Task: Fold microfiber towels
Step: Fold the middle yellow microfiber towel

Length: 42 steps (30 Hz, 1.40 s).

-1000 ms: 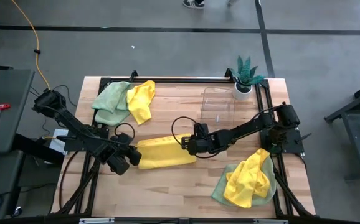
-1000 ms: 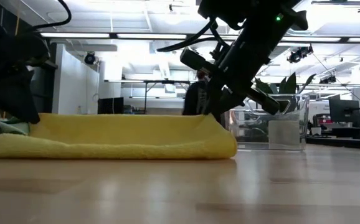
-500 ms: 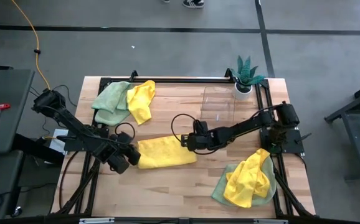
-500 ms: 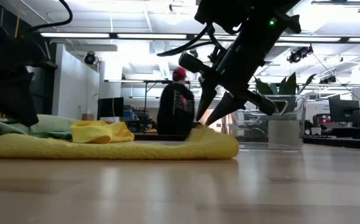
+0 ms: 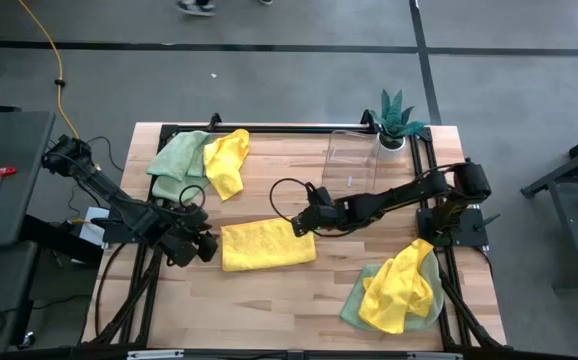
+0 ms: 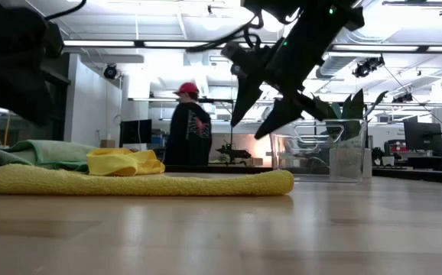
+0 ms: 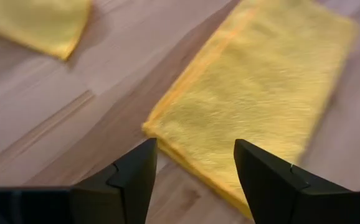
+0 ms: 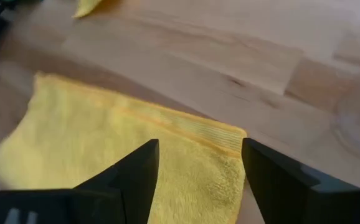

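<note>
I count three yellow towels and two green ones: a folded yellow towel lies flat at the table's middle, a yellow towel sits on a green towel at the far left, and a yellow towel on a green towel at the near right. The left gripper, just left of the folded towel, and the right gripper, above its right end, both have their jaws spread and hold nothing. A second ago both were pinched on that towel's ends; they have since let go and lifted off.
</note>
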Each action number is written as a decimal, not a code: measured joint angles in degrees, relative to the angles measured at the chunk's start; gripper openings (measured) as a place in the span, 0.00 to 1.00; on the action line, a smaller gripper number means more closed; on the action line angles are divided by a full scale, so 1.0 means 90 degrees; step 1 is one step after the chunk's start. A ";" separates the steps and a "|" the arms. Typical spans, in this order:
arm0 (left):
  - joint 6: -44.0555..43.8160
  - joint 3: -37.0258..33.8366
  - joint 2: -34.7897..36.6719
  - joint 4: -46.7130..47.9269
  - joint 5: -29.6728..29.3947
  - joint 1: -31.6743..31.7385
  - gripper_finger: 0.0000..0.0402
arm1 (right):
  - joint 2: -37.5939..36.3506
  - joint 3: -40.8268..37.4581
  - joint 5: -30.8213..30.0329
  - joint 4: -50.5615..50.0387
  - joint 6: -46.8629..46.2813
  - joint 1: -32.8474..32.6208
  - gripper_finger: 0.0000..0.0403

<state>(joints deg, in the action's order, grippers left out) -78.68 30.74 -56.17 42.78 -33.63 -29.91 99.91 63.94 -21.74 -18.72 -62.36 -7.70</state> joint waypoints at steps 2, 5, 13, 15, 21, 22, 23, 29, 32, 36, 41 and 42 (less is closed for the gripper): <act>0.0279 0.0000 0.0176 -0.0186 0.0044 0.0000 0.52 | -0.0117 0.0002 0.0281 -0.0002 0.0591 -0.0063 0.55; 0.0624 0.0000 0.0344 -0.0472 0.0117 0.0000 0.52 | -0.0190 0.0005 0.0616 -0.0014 0.1088 -0.0195 0.55; 0.0613 0.0000 0.0311 -0.0604 0.0122 0.0000 0.51 | -0.0199 0.0007 0.0610 -0.0080 0.1102 -0.0316 0.55; 0.0621 0.0000 0.0309 -0.0640 0.0176 0.0000 0.51 | -0.0199 0.0005 0.0656 -0.0077 0.1121 -0.0318 0.55; 0.1331 0.0000 0.0309 -0.1230 0.0639 0.0000 0.51 | -0.0199 0.0007 0.1287 -0.0046 0.1757 -0.0330 0.55; 0.1514 0.0000 0.0308 -0.1367 0.0714 -0.0001 0.51 | -0.0199 0.0006 0.1438 -0.0019 0.1906 -0.0331 0.55; 0.1711 0.0000 0.0293 -0.1520 0.0788 -0.0005 0.51 | -0.0199 0.0007 0.1600 -0.0014 0.2077 -0.0343 0.55; 0.2913 0.0000 0.0032 -0.2082 0.1235 -0.0017 0.51 | -0.0199 0.0007 0.2053 -0.0024 0.3136 -0.0520 0.55; 0.3337 0.0000 -0.0275 -0.2158 0.1349 -0.0017 0.51 | -0.0199 0.0007 0.2101 -0.0034 0.3896 -0.0626 0.55; 0.3873 0.0000 -0.0890 -0.2317 0.1573 -0.0019 0.51 | -0.0196 0.0007 0.2097 -0.0031 0.5030 -0.0750 0.55; 0.4197 0.0000 -0.1757 -0.2793 0.1839 -0.0022 0.51 | -0.0196 0.0005 0.2024 -0.0031 0.5525 -0.0803 0.55; 0.4217 0.0000 -0.1921 -0.2932 0.1858 -0.0022 0.51 | -0.0196 0.0006 0.1987 -0.0031 0.5535 -0.0802 0.55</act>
<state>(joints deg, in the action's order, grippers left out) -40.73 30.74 -73.46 16.39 -16.90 -30.11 98.15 63.99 -3.86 -19.00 -12.55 -14.92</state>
